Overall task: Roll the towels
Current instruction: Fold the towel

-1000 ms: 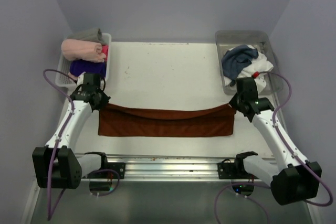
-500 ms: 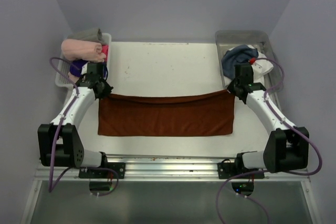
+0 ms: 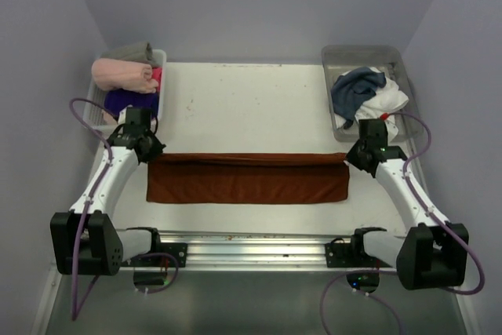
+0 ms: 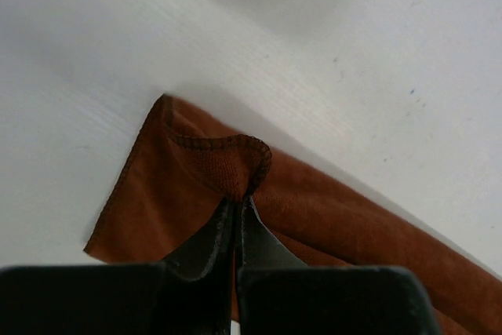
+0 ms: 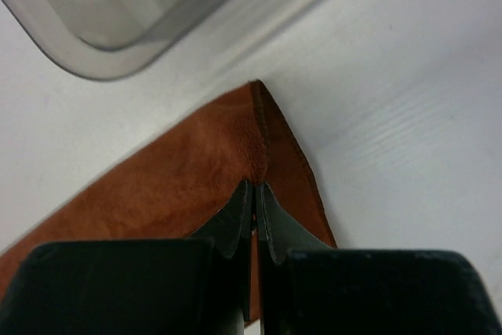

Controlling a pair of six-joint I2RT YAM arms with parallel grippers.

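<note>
left gripper [image 4: 238, 203] and right gripper [image 5: 256, 190] each pinched shut on a far corner of the rust-brown towel [image 3: 247, 182], stretched between them on the table [image 3: 251, 107], far strip probably doubled over; other towels [image 3: 365, 92] in the bin [image 3: 362, 54] beyond right gripper.

The rust-brown towel [image 3: 248, 178] is a plain colour, its hem [image 4: 212, 143] stitched in darker brown thread. The worktop [image 3: 251, 107] is white with dark specks. In the translucent grey bin [image 3: 361, 48] lie a slate-blue towel [image 3: 355, 90] and a white towel [image 3: 390, 101]. The white basket [image 3: 163, 56] holds a pale pink roll [image 3: 121, 74], a deep purple roll [image 3: 129, 100], a magenta cloth [image 3: 156, 78] and a grey cloth [image 3: 135, 51]. The left pincer [image 4: 237, 203] and right pincer [image 5: 256, 187] are black; the left arm [image 3: 108, 184] and right arm [image 3: 409, 195] are white with black joints, their cables [image 3: 75, 288] purple.
</note>
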